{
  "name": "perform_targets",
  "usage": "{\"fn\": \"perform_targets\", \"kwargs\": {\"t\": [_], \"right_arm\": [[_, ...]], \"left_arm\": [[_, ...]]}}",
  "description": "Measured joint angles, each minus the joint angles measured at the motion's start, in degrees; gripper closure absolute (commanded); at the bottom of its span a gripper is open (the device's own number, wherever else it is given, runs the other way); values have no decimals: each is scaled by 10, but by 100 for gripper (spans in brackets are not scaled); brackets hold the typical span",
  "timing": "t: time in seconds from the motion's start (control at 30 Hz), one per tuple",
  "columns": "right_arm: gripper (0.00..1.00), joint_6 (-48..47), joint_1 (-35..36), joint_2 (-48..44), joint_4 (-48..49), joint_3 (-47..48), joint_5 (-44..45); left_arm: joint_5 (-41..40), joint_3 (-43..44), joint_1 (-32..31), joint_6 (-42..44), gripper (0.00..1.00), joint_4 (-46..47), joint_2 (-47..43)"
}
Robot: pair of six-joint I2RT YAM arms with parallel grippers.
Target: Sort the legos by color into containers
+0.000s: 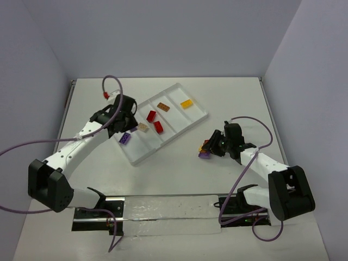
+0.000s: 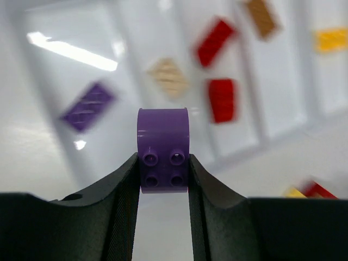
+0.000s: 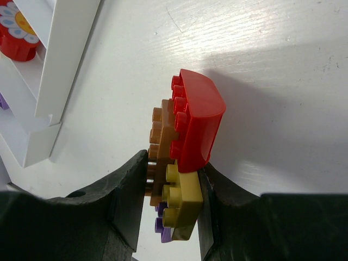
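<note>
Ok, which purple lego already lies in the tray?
The flat purple plate in the tray's leftmost compartment; another purple brick is clamped in the left pincer.

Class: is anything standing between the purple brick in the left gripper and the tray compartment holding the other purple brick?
Nothing visible does. The purple brick, clamped in the left gripper jaws, hangs over the tray; the flat purple brick lies in an open compartment.

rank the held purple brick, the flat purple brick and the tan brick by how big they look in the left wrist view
1. held purple brick, largest, though nearest the camera
2. flat purple brick and tan brick: too alike to rank
</note>
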Motion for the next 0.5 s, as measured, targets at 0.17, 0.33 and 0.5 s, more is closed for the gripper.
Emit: {"fn": "perform_targets", "kwargs": {"t": [0.17,0.33,0.5], "right_arm": [[98,-5,0,-1,-8,4,1],[98,-5,0,-2,-11,4,2],[98,-5,0,-8,-18,4,5]], "left_arm": [[-51,-96,100,-25,100,-30,-26],[-49,-117,105,-31,100,-31,-17],[-39,-118,105,-32,97,3,4]]}}
